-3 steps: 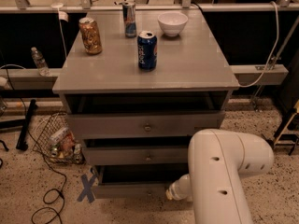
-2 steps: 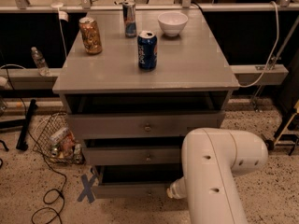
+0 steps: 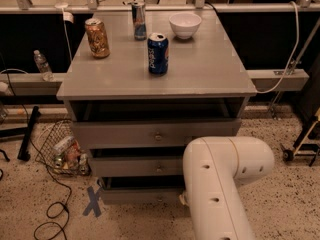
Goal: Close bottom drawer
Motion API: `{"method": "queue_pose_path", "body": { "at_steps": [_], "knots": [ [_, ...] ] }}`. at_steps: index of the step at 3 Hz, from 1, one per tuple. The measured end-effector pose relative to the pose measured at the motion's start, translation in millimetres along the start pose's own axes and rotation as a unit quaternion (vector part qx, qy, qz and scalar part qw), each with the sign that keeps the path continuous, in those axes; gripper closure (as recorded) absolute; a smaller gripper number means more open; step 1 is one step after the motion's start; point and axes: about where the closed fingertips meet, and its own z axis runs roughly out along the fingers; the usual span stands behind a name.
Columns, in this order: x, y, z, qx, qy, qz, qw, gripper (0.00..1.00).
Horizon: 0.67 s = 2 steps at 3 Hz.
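Three grey drawers, lowest one ajar behind a white arm

Camera view, from above and in front of the grey cabinet (image 3: 210, 69). Lowest of the stack, the bottom drawer (image 3: 135, 196), just above the speckled floor (image 3: 280, 204), pulled out a little toward the camera, with a dark strip of its inside showing above the front panel. Long axis left to right, flat front facing the camera, small round knob (image 3: 159, 198) at mid-panel. Left end of the panel free, with open floor before it apart from a blue tape cross (image 3: 93, 202) and a black cable (image 3: 50, 215). Right end covered by the bulky white arm (image 3: 220, 184), bent at the elbow and filling the lower right. Low beside the drawer's right end, the gripper (image 3: 183, 199), almost wholly hidden by the arm; shut, but cannot tell whether holding anything thin. Above, the middle drawer (image 3: 135, 166) and top drawer (image 3: 120, 133), both ajar too. On the cabinet top, well apart: blue can (image 3: 158, 53), gold can (image 3: 97, 37), slim can (image 3: 139, 20), white bowl (image 3: 185, 24). At the cabinet's left foot, a wire basket (image 3: 62, 149) of litter
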Motion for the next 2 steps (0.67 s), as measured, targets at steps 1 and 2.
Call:
{"method": "queue_pose_path", "body": {
  "at_steps": [1,2],
  "knots": [
    [-23.9,-14.1,5.3,0.020,-0.047,-0.004,0.9987,1.00],
    [-38.0,-19.4,7.0,0.027,-0.078,-0.006,0.9966,1.00]
  ]
}}
